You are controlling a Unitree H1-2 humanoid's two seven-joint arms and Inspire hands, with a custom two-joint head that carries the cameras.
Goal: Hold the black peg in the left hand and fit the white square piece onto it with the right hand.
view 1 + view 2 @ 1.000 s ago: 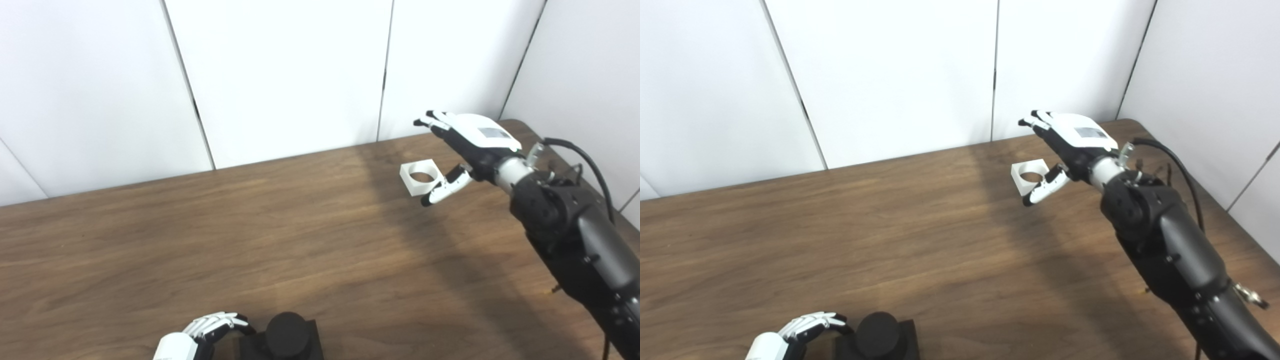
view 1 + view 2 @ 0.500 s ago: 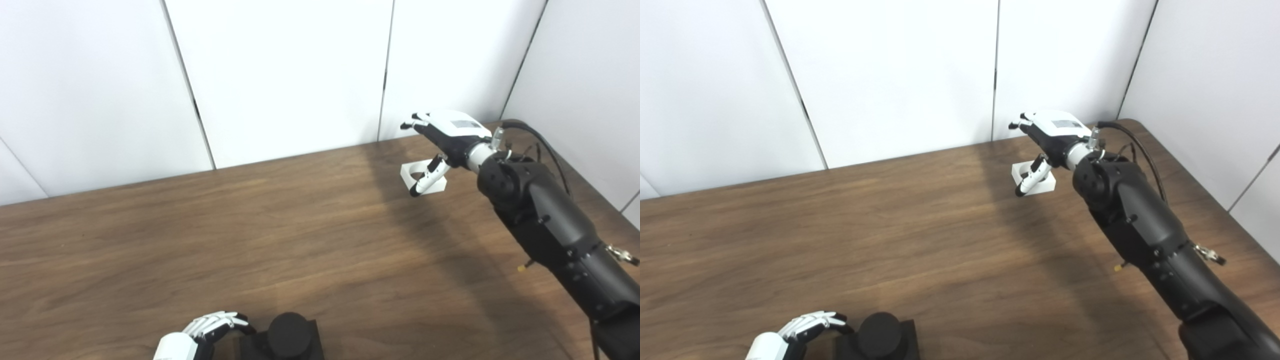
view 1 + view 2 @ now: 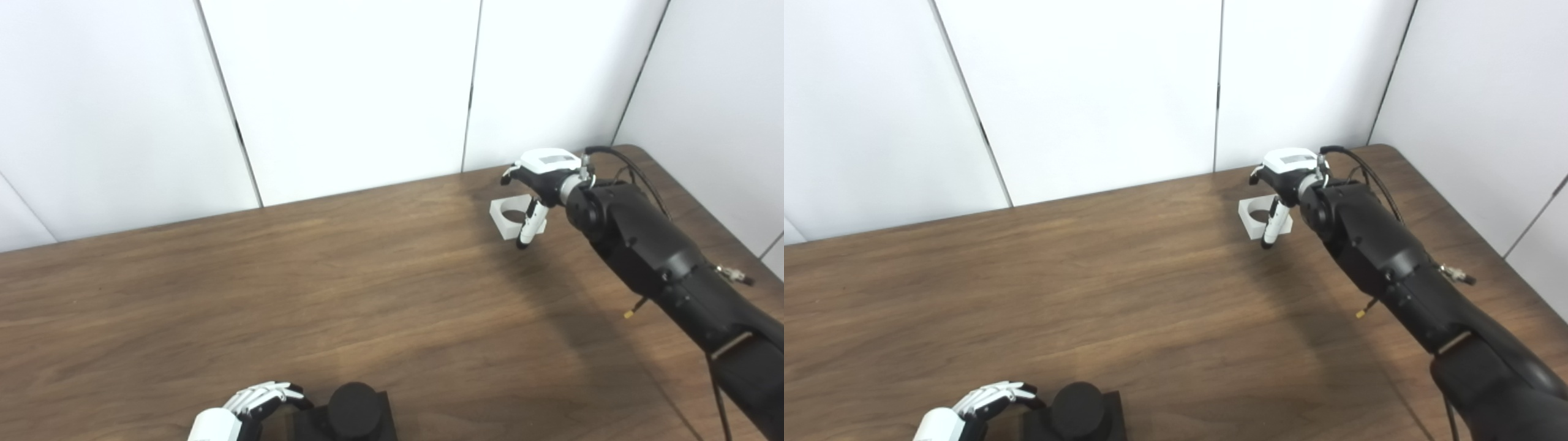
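The white square piece (image 3: pixel 509 215), with a round hole through it, lies flat on the wooden table (image 3: pixel 306 288) at the far right. My right hand (image 3: pixel 534 181) hovers over it, palm down and open, its thumb hanging in front of the piece's near right corner and its fingers curling over the far side. The black peg (image 3: pixel 349 414), a round post on a square black base, stands at the bottom edge. Just left of it my left hand (image 3: pixel 260 404) rests with fingers curled toward the base, holding nothing that I can see.
White wall panels close off the table's far edge and right side. The table's rounded far right corner (image 3: pixel 637 150) lies just beyond my right hand. A black cable (image 3: pixel 625 164) loops off the right wrist.
My right hand has swung over the white piece and lowered, turning palm down, with the thumb now pointing down at the piece's near corner. The left hand and the peg have not moved.
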